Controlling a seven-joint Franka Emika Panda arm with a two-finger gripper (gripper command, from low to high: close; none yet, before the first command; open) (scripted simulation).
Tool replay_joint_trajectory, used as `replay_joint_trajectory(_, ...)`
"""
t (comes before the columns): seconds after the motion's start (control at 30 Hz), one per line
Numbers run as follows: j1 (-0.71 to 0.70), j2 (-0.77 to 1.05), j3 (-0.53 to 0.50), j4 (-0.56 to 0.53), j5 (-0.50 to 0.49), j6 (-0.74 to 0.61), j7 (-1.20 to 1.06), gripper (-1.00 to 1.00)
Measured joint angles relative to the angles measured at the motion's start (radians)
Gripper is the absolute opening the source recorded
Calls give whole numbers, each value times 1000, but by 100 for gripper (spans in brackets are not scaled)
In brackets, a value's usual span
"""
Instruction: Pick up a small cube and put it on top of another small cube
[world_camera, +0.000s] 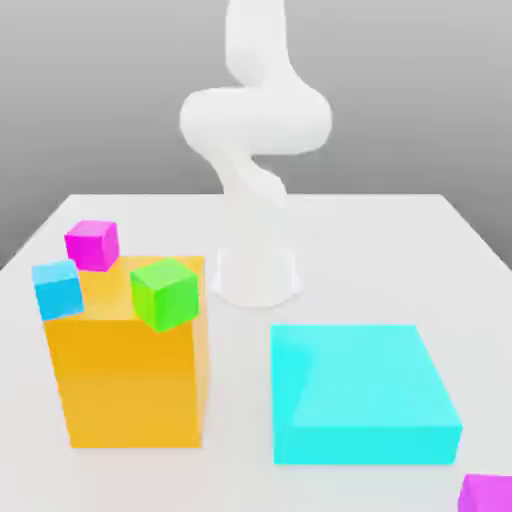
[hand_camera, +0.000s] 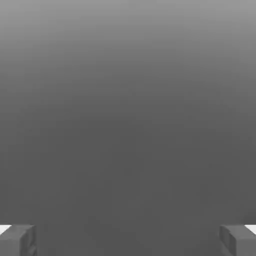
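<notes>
One purplish cube, edge-cropped | gap between orange block and cyan slab | pincer wide open, apparently empty

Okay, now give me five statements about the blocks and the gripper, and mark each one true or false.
1. The green cube is on the orange block. True.
2. The cyan block is taller than the orange one. False: it is lower.
3. The gripper is open. True.
4. The gripper is holding a magenta cube. False: nothing is between its fingers.
5. One magenta cube sits near the exterior view's lower right corner. True.
</notes>
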Motion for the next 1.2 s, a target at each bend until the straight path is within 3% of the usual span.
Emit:
replay_joint_trajectory(0.47,71,512,124,71,60,109,177,0)
replay_joint_trajectory(0.77,164,842,171,115,-30,182,378,0)
replay_joint_trajectory(1.13,312,1242,121,179,-164,317,600,0)
replay_joint_trajectory(1.17,319,1278,114,186,-172,344,606,-100)
replay_joint_trajectory(1.2,319,1278,114,186,-172,344,606,-100)
